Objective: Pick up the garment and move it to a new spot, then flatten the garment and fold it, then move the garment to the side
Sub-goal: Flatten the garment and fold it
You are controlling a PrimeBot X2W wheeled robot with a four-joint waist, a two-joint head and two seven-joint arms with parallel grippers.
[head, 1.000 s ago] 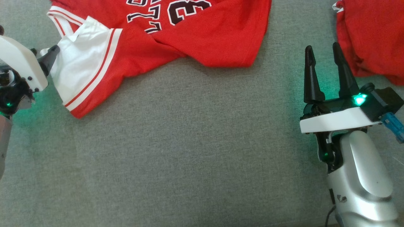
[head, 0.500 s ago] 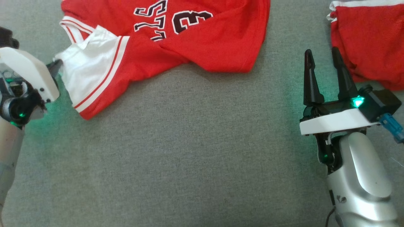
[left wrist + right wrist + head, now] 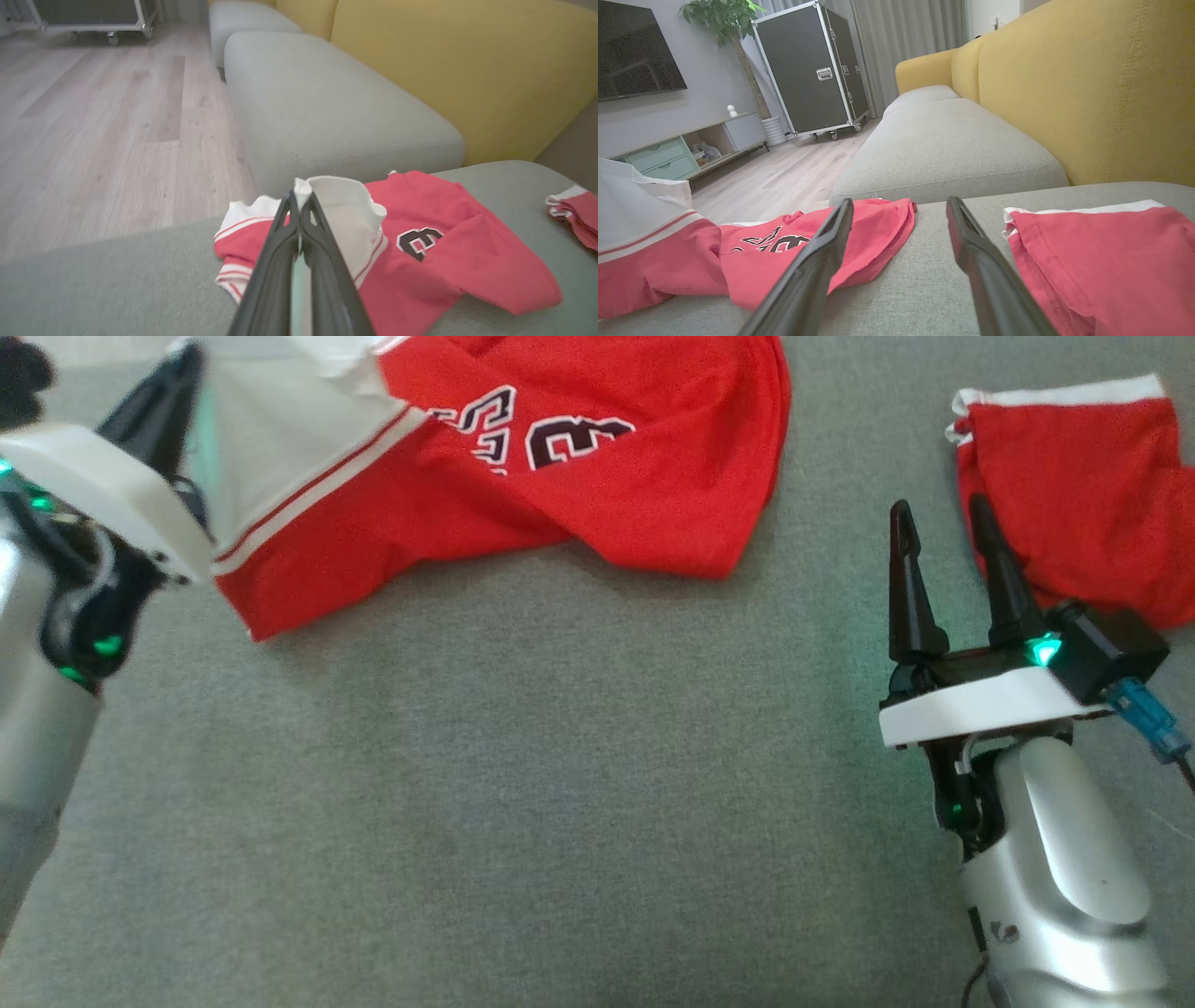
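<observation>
left gripper (image 3: 299,196): jaws clamped tight on the white trim of the jersey (image 3: 607,476), that corner raised | jersey: red body draped on the grey sofa seat (image 3: 560,756), upper left | step: lift higher, carry slowly so the thin pinch holds | right gripper (image 3: 938,504): jaws wide apart, empty

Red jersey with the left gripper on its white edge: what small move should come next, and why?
Probably lift the left gripper higher. It is shut on the white panel of the red jersey, but most of the jersey lies crumpled on the grey sofa cushion, so it cannot be carried yet. The right gripper is open and empty.
</observation>
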